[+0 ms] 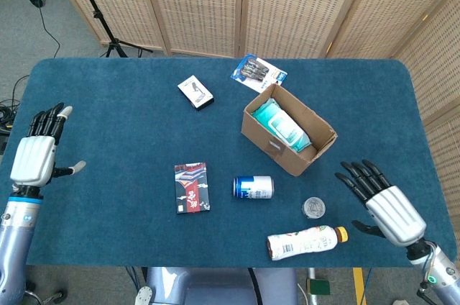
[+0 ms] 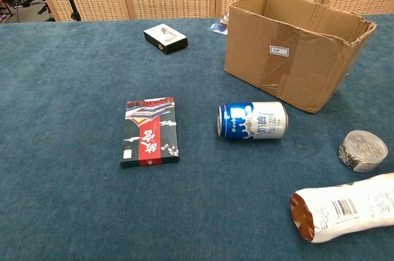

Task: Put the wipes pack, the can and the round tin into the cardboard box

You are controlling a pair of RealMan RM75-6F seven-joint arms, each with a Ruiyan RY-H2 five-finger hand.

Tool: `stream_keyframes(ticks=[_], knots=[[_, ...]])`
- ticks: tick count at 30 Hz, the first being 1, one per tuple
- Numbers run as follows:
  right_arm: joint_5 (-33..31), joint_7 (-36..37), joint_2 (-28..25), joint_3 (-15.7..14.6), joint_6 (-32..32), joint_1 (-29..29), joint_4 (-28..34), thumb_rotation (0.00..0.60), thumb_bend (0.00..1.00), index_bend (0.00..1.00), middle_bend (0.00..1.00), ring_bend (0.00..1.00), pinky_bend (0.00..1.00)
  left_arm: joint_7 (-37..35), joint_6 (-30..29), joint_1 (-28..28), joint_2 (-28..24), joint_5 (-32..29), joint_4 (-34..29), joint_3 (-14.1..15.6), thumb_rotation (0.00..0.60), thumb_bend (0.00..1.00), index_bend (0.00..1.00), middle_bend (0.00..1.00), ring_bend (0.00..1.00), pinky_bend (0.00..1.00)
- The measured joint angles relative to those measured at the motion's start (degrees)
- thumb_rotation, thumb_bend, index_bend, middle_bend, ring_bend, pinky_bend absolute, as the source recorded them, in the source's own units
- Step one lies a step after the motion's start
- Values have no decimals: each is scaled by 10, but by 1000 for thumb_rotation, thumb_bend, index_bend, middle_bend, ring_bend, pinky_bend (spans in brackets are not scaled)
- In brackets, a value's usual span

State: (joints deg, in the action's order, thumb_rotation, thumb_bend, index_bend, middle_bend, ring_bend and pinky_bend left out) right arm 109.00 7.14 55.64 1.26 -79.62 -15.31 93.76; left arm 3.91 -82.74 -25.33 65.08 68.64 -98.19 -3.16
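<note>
The teal wipes pack (image 1: 284, 124) lies inside the open cardboard box (image 1: 318, 148) (image 2: 289, 70). A blue and white can (image 1: 253, 187) (image 2: 252, 120) lies on its side in front of the box. The round tin (image 1: 313, 208) (image 2: 363, 150) sits to the right of the can. My left hand (image 1: 37, 154) hangs open over the table's left edge, far from everything. My right hand (image 1: 384, 204) is open over the front right corner, a little right of the tin. Neither hand shows in the chest view.
A bottle (image 1: 305, 242) (image 2: 345, 208) lies on its side near the front edge. A red and black flat box (image 1: 192, 187) (image 2: 149, 130) lies left of the can. A small white and black box (image 1: 195, 92) (image 2: 165, 38) and a blister pack (image 1: 258, 72) lie at the back.
</note>
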Motion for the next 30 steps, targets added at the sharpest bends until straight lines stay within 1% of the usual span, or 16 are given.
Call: stream_keyframes(ticks=[4,8,12,15,20,23,27,30], knots=[[-3,-44,5,8,75,-43,35,600,0,0,0,0,0,6,-15,28,-19,0,-30,7,600,0,0,0,0,0],[-21,-98,26,22,161,-90,67,600,0,0,0,0,0,-3,-19,39,-27,13,-37,4,600,0,0,0,0,0],[-64,-165,65,41,243,-139,97,600,0,0,0,0,2,-12,-19,48,-32,26,-38,-2,600,0,0,0,0,0],[-98,-207,99,55,284,-168,113,600,0,0,0,0,16,-17,-14,51,-34,30,-38,-5,600,0,0,0,0,0],[-161,-277,156,77,333,-208,127,600,0,0,13,0,54,-22,-4,56,-36,41,-38,-12,600,0,0,0,0,0],[-213,-326,199,89,357,-234,124,600,0,0,25,0,83,-24,0,60,-37,45,-38,-15,600,0,0,0,0,0],[-285,-380,255,104,378,-268,96,600,0,0,28,0,105,-24,4,63,-37,49,-37,-17,600,0,0,0,0,0],[-334,-408,281,111,384,-287,70,600,0,0,28,0,116,-23,8,66,-38,51,-38,-19,600,0,0,0,0,0]])
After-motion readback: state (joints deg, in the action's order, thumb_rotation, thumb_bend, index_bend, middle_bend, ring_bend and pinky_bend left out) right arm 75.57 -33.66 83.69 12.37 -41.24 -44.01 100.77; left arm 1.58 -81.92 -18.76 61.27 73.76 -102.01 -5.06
